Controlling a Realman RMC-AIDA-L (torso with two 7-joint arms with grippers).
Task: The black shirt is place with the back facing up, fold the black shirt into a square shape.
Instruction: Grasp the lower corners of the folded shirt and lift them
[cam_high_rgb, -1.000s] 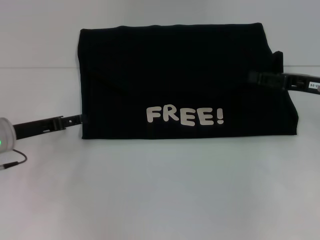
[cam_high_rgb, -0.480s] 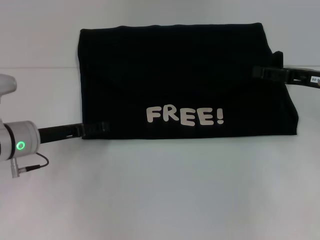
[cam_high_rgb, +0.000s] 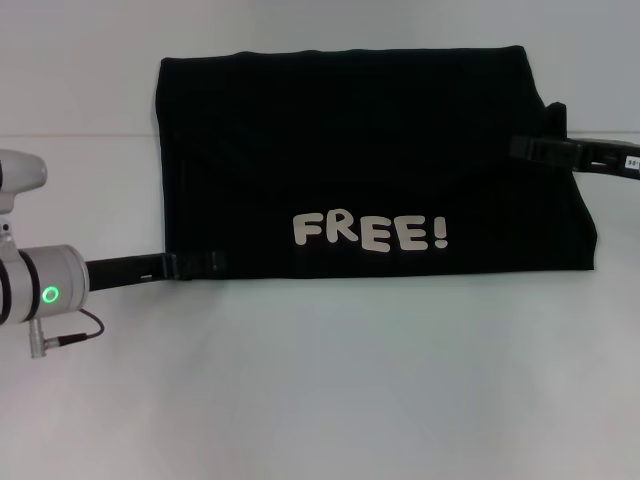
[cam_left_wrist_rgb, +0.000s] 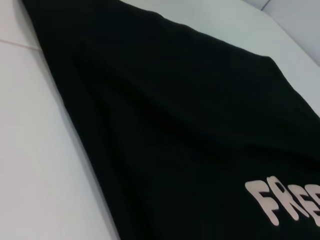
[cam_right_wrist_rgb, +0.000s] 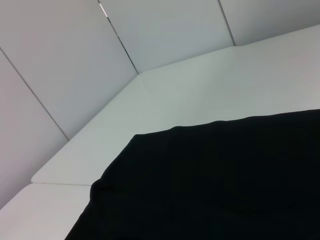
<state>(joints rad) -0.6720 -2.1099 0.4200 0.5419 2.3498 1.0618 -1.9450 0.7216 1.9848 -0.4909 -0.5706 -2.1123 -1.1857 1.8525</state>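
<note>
The black shirt (cam_high_rgb: 350, 150) lies on the white table as a wide folded rectangle, with cream "FREE!" lettering (cam_high_rgb: 370, 232) facing up near its front edge. My left gripper (cam_high_rgb: 208, 263) reaches in low from the left, its tip over the shirt's front-left corner. At the shirt's right edge, about halfway back, sits my right gripper (cam_high_rgb: 522, 147), beside a small raised bit of fabric. The left wrist view shows the black shirt (cam_left_wrist_rgb: 175, 125) and part of the lettering. In the right wrist view the black shirt (cam_right_wrist_rgb: 225, 185) fills the near part.
The white table (cam_high_rgb: 320, 380) stretches wide in front of the shirt and on both sides. Grey wall panels (cam_right_wrist_rgb: 75, 60) stand behind the table. A thin cable (cam_high_rgb: 70, 335) loops off my left wrist.
My left arm has slid to the right, bringing its gripper tip from beside the shirt onto the front-left corner. The right gripper has drawn back slightly to the right. The shirt has not moved.
</note>
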